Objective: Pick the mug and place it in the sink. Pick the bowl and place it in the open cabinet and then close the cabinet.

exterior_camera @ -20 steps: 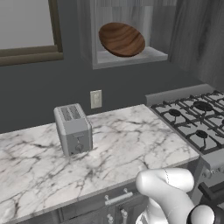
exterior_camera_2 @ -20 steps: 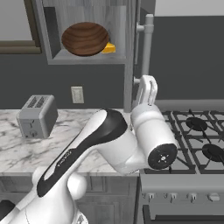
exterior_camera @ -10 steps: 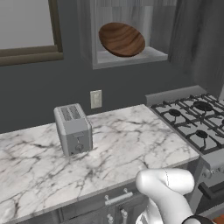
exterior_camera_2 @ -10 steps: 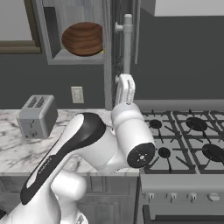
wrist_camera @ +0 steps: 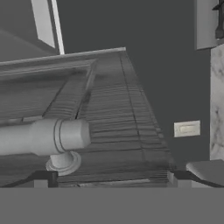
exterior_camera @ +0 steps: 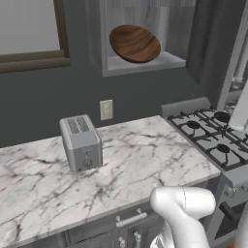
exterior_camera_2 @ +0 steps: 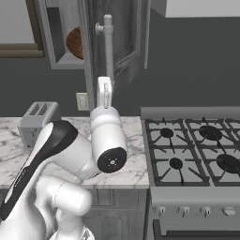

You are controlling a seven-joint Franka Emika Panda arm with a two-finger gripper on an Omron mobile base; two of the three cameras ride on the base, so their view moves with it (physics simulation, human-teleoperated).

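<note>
The dark-brown wooden bowl [exterior_camera: 134, 43] rests tilted on the shelf of the grey wall cabinet [exterior_camera: 145, 64]; its edge [exterior_camera_2: 74, 42] peeks out behind the half-swung door [exterior_camera_2: 126, 37]. My gripper [exterior_camera_2: 104, 84] points up against the door's face, just below the vertical silver bar handle [exterior_camera_2: 108, 47]. In the hand view the gripper [wrist_camera: 112, 179] is open, its tips wide apart with nothing between them, and the handle's end [wrist_camera: 48, 136] lies just above the left tip. The mug and the sink are out of view.
A grey toaster [exterior_camera: 81, 143] stands on the marble counter [exterior_camera: 135, 164] left of my arm. A gas stove [exterior_camera_2: 197, 145] lies to the right. A wall outlet [exterior_camera: 106, 109] sits under the cabinet, a window frame [exterior_camera: 29, 60] to its left.
The cabinet door has swung left toward shut, its handle shifting leftward in the right base view. My open hand has moved left along with it, staying against the door.
</note>
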